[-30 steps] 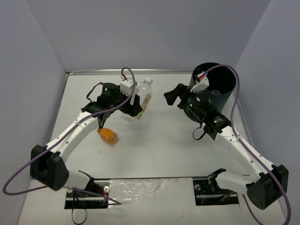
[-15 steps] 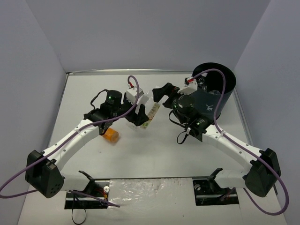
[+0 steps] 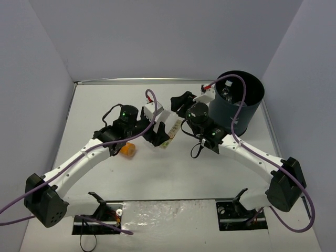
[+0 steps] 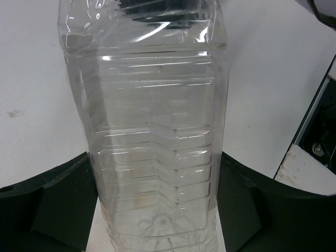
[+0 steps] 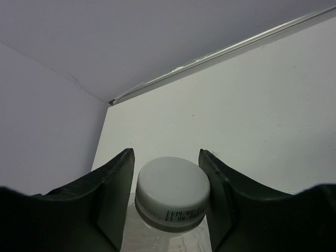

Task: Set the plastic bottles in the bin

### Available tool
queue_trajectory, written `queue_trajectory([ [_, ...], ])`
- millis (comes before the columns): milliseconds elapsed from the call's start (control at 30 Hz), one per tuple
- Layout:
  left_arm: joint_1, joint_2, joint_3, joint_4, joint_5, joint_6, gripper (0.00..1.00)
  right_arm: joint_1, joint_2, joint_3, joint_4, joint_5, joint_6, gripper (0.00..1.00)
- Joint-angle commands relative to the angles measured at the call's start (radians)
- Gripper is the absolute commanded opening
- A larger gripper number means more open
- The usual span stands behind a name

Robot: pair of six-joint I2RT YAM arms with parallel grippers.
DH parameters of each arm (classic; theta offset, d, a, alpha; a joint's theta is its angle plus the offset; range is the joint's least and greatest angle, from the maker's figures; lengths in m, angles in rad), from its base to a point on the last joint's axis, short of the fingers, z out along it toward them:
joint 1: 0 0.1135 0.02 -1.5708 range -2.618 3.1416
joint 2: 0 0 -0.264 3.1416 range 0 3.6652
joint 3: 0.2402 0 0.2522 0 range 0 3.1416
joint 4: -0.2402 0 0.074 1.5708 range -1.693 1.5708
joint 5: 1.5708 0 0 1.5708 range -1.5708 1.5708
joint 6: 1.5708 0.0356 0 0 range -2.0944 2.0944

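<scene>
Hanging above the middle of the worktop (image 3: 157, 178), the clear bottle (image 3: 169, 127) was seen pinched around its lower body by the left gripper (image 3: 157, 130), its fingers (image 4: 63, 199) pressed against both sides of the ribbed plastic. The right gripper (image 5: 166, 157) was placed over the white cap (image 5: 173, 191), with one finger close against each side of it; whether a firm pinch was made yet could not be told from the wrist view. A handover toward the bin (image 3: 247, 113), which stood at the far right of the worktop, was judged to be the step in hand. An orange bottle (image 3: 126, 149) was left lying on the worktop just beside the left arm, and the bin's contents could not be made out clearly. Risks noted: the cap is small and smooth, so the bottle could swing or slip out if the left fingers were released before the right hold was secure. If both holds were kept while either arm was moved, the thin wall could be crushed or the bottle twisted loose. With only the cap gripped, the bottle's lower end could strike the bin's rim on the way over and be knocked to the worktop. The cables near both wrists could be snagged, as the arms were crowded together.
</scene>
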Motion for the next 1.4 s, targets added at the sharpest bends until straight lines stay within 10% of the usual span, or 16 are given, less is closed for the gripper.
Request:
queue_trajectory([
  [0, -0.006, -0.050, 0.068, 0.062, -0.011, -0.026, 0.94, -0.001, -0.077, 0.010, 0.032, 0.073, -0.061, 0.05],
  [633, 0.031, -0.309, 0.065, -0.390, -0.850, -0.425, 0.97, -0.218, -0.235, 0.448, -0.065, 0.108, -0.699, 0.00],
  [1033, 0.410, -0.211, 0.011, -0.380, -0.737, -0.580, 0.97, -0.468, 0.015, 0.529, 0.056, 0.275, -0.918, 0.00],
  [1100, 0.460, -0.182, 0.004, -0.379, -0.710, -0.612, 0.97, -0.508, 0.050, 0.531, 0.037, 0.229, -0.873, 0.13],
  [1233, 0.545, -0.142, -0.020, -0.357, -0.629, -0.643, 0.97, -0.518, 0.083, 0.518, 0.002, 0.211, -0.844, 0.98],
  [1367, 0.558, -0.081, -0.016, -0.361, -0.597, -0.674, 0.97, -0.519, 0.050, 0.483, 0.001, 0.205, -0.800, 1.00],
])
